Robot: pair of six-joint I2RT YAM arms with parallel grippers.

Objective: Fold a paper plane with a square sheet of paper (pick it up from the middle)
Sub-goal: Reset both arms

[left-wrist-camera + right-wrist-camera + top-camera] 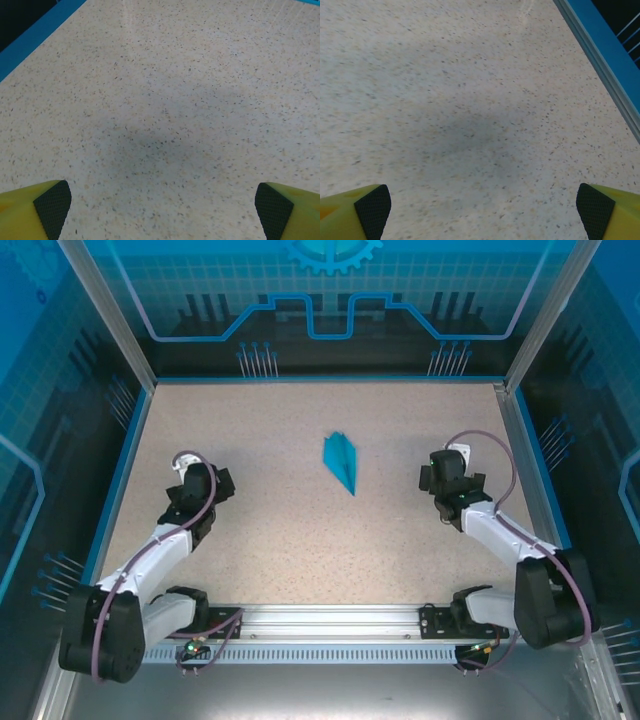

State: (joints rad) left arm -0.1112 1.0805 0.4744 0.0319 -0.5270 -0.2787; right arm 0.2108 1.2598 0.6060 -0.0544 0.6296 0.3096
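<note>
1. Paper plane [341, 462] – teal-blue, folded into a narrow pointed dart. It lies flat on the speckled table [300, 550], slightly above centre in the top view, with its tip toward the near right. It is between the two grippers, well apart from both, and nothing touches it.
2. Left arm [150, 552] – rises from its base at the near left and reaches forward over the left half of the table, wrist bent downward.
3. Left gripper [203, 486] – pointed down at bare table. The wrist view shows it [160, 212] spread wide with nothing between the jaws. Its yellow fingers [22, 212] with black pads sit at the bottom corners of that view, and the table's blue border [37, 32] is at the upper left.
4. Right arm [505, 535] – mirrors the left, reaching from the near right with its wrist bent down.
5. Right gripper [448, 480] – aimed at bare table. The wrist view shows it [480, 212] spread wide and empty, with its black pads [372, 207] far apart and the blue border [600, 47] at the upper right.
</note>
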